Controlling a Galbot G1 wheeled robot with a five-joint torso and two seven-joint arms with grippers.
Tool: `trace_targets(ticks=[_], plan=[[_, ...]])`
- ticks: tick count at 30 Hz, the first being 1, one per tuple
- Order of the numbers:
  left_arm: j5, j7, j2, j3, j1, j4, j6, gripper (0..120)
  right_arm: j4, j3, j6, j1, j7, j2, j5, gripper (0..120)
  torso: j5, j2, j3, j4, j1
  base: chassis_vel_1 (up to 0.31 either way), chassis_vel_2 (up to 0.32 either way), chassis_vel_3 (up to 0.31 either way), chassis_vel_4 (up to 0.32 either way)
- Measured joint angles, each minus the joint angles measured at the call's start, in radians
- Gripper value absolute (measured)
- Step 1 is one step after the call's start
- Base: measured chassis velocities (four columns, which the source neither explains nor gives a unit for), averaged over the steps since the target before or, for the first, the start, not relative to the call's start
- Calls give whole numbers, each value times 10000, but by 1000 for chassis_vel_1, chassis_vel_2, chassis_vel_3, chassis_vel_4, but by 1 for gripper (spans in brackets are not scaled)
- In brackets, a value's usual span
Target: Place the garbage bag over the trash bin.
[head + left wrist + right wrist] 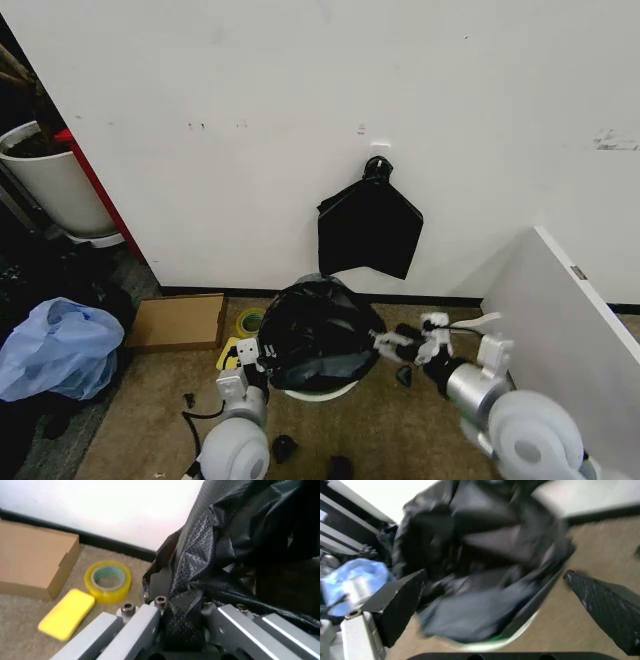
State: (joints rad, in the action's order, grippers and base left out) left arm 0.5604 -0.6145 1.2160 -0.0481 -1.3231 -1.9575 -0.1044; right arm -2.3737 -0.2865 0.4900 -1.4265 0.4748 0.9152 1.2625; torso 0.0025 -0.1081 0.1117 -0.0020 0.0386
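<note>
Though blurred, glossy wrinkled garbage bag [318, 335] apparently over trash bin [322, 392].

Head view downward, wrist views close, apparently sharing garbage bag [318, 335].

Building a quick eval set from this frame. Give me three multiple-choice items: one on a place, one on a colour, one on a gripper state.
1. Where is the garbage bag?
A. Draped over the trash bin
B. Flat on the cardboard box
C. Hung on the wall hook

2. What colour is the tape roll on the carpet?
A. Red
B. Yellow
C. Black

3. What is the left gripper doing?
A. Open, away from the bag
B. Shut on the yellow sponge
C. Shut on the garbage bag

Answers:
1. A: in the head view the black bag covers the bin's top, with white rim showing below.
2. B: the left wrist view shows a yellow roll beside the yellow sponge.
3. C: the left wrist view shows bag film pinched between its fingers, while the right gripper is open at the bin's rim.
</note>
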Motion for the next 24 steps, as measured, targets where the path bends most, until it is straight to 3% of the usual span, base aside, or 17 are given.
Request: trace_targets(ticks=[4, 10, 24], plan=[[-501, 2, 208, 373, 333, 450, 438, 0, -32, 192, 130, 125, 527, 378, 912, 100, 1, 0, 0, 1, 0, 0, 0, 0, 0], [-664, -39, 453, 685, 886, 1106, 753, 0, 316, 323, 229, 242, 698, 943, 1156, 100, 0, 0, 0, 2, 0, 0, 0, 0, 0], [72, -66, 339, 856, 1695, 1410, 788, 0, 1086, 407, 392, 357, 1078, 1908, 1502, 100, 0, 0, 1, 1, 0, 0, 0, 0, 0]])
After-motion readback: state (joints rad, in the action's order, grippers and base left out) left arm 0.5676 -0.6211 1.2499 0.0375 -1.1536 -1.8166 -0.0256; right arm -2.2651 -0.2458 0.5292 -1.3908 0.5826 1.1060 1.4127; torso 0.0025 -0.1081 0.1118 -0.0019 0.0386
